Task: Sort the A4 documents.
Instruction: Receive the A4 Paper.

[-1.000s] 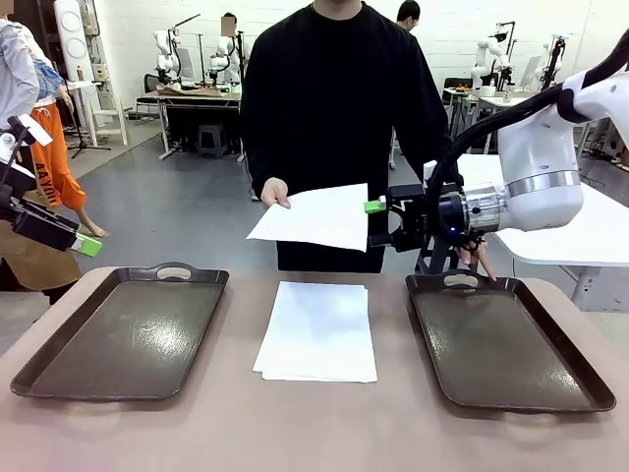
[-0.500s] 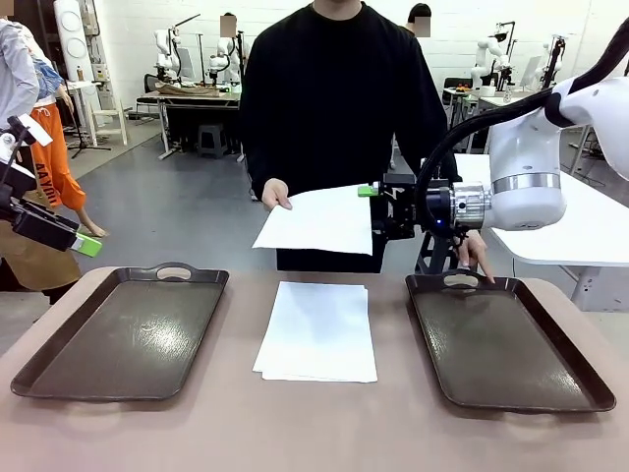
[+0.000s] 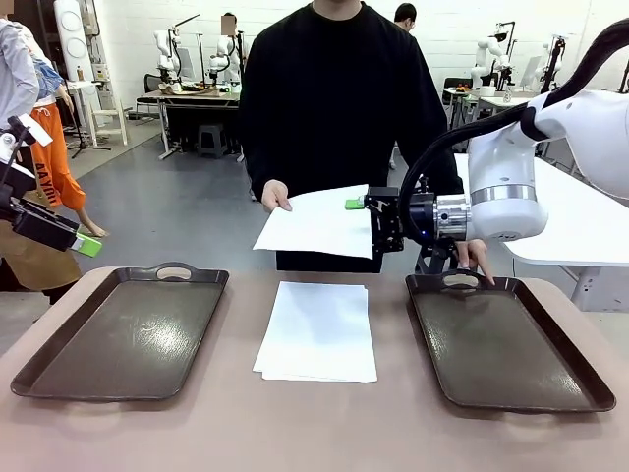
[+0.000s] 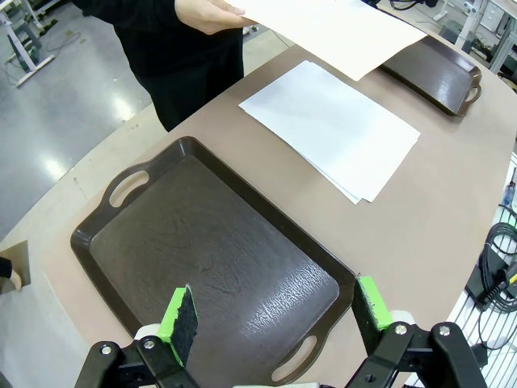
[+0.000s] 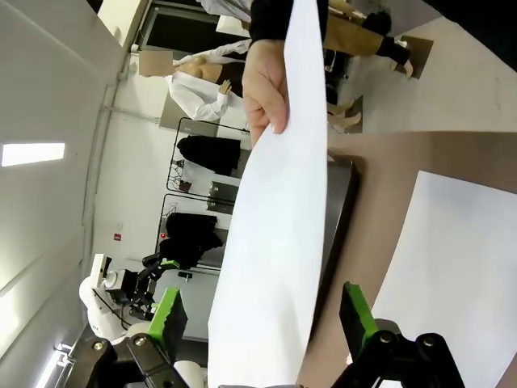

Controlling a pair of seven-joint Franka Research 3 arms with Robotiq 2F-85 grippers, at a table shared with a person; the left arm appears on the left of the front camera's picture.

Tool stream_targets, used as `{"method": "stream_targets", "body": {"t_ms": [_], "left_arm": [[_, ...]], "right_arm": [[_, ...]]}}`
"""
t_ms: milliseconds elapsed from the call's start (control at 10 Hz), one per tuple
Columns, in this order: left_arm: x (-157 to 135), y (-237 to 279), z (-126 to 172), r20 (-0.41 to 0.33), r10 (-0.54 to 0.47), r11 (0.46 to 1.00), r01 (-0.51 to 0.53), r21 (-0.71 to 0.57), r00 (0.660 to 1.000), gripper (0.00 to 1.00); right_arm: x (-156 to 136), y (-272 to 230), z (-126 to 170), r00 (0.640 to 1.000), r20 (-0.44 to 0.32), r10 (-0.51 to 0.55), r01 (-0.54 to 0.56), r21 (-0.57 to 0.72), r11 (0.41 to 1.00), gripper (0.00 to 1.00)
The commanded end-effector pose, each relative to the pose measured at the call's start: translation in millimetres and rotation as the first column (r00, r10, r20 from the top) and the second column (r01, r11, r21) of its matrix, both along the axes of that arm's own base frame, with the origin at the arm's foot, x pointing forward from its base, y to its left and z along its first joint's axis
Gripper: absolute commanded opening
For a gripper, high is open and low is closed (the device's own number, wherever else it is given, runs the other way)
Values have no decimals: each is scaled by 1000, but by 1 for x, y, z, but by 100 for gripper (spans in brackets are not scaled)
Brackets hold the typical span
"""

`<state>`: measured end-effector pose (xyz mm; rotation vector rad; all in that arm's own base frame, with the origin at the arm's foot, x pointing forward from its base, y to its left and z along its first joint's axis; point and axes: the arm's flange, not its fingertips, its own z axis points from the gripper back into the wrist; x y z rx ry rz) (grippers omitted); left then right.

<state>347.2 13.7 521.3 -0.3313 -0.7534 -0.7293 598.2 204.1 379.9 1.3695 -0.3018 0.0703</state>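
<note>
The person holds one white A4 sheet [image 3: 314,221] in the air over the table's far edge, with a hand [image 3: 275,195] on its left corner. My right gripper [image 3: 362,224] stands open at the sheet's right edge. In the right wrist view that sheet [image 5: 275,226] runs between the spread green fingers [image 5: 170,315], and I see no contact. A stack of A4 documents [image 3: 319,329] lies flat in the table's middle, between the trays. My left gripper [image 4: 275,311] hangs open and empty above the left tray [image 4: 210,242].
Two dark brown handled trays flank the stack, the left tray [image 3: 128,329] and the right tray [image 3: 501,339], both bare. The person's other hand [image 3: 479,261] rests at the right tray's far handle. My left arm [image 3: 44,224] sits at the picture's left edge.
My right gripper has moved left to the held sheet, and its open fingers now straddle the sheet's right edge. The left arm and the stack have not moved.
</note>
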Motion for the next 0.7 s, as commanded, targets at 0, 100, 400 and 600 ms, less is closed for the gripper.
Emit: {"method": "stream_targets", "body": {"t_ms": [0,100,400,600], "left_arm": [[1,2,-1,14,-12,1000,12,-2,1000,100],[1,2,-1,14,-12,1000,12,-2,1000,100],[1,2,-1,14,-12,1000,12,-2,1000,100],[1,2,-1,14,-12,1000,12,-2,1000,100]], "right_arm": [[10,3,4,999,-43,23,-24,-5,1000,91],[9,3,3,998,-61,28,-27,14,1000,82],[11,3,0,997,-75,15,-11,48,999,55],[11,3,-2,996,-87,10,-3,78,997,37]]}}
